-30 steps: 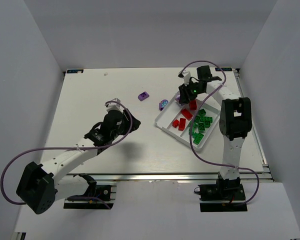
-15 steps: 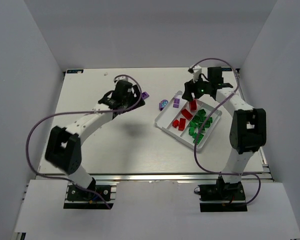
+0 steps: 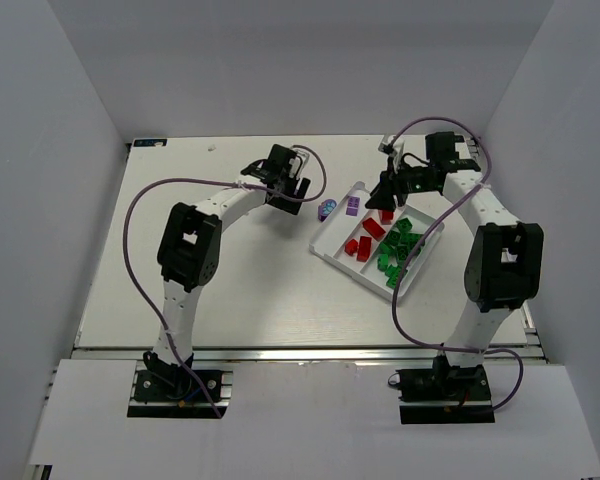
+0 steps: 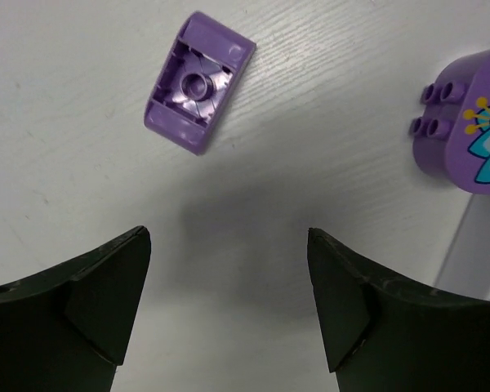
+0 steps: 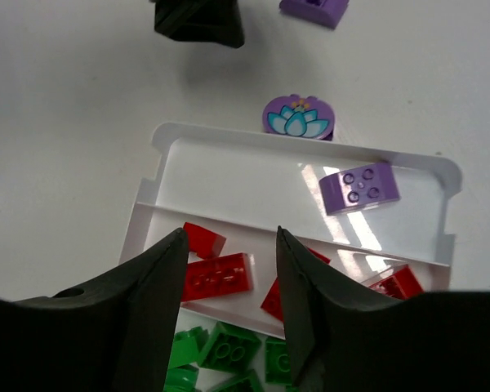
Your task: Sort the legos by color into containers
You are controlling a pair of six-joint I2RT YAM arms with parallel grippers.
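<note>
While left hand (image 4: 227,269) and right hand (image 5: 230,249) gape empty, a purple lego (image 4: 199,82) lies upturned.

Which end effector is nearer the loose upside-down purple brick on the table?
Left. The left end effector hovers open just short of the purple brick; the right end effector is over the tray.

white tray (image 5: 245,175); purple brick (image 5: 358,187); red bricks (image 5: 216,276); green bricks (image 5: 220,347); round piece (image 5: 298,118) purple, teal flower print
</note>
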